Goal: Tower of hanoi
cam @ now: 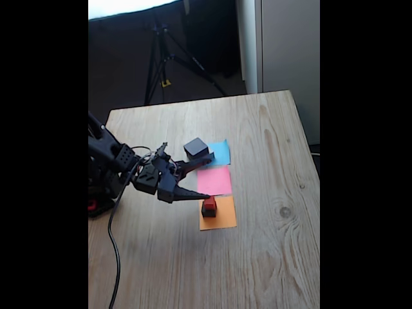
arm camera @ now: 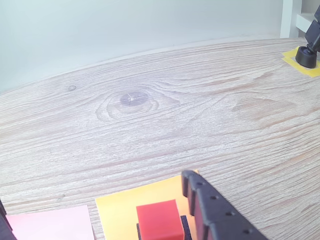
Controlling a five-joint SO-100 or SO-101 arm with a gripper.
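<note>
At centre of the fixed view, the hand (cam: 205,177) sits low over the wooden surface (cam: 270,244) with its two fingers spread wide apart and gripping nothing; one finger runs up toward the dark block (cam: 196,147) on the blue paper square (cam: 222,153), the other reaches down-right to just beside the red cube (cam: 209,203); the pink paper square (cam: 214,181) lies bare in the gap between the finger ends; red cube rests on top of a small black cube (cam: 208,211), only an edge of which shows, and the pair stands at the upper left of the orange paper square (cam: 219,215); whether the lower fingertip touches the red cube cannot be told. Wrist view agrees: red cube (arm camera: 159,220) at bottom centre, black finger (arm camera: 212,212) just beside it on the right, a narrow gap seemingly between them; the black cube (arm camera: 184,225) shows only as a dark sliver under the red one. Judgement: the nearest stack lies outside the open span, on the lower-right side in the fixed view, not between the fingers; a grasp on it needs the hand shifted toward the orange paper square so the fingers straddle it; the dark block lies toward the frame top from the hand, just beside the upper finger; that block is the large grey one.
</note>
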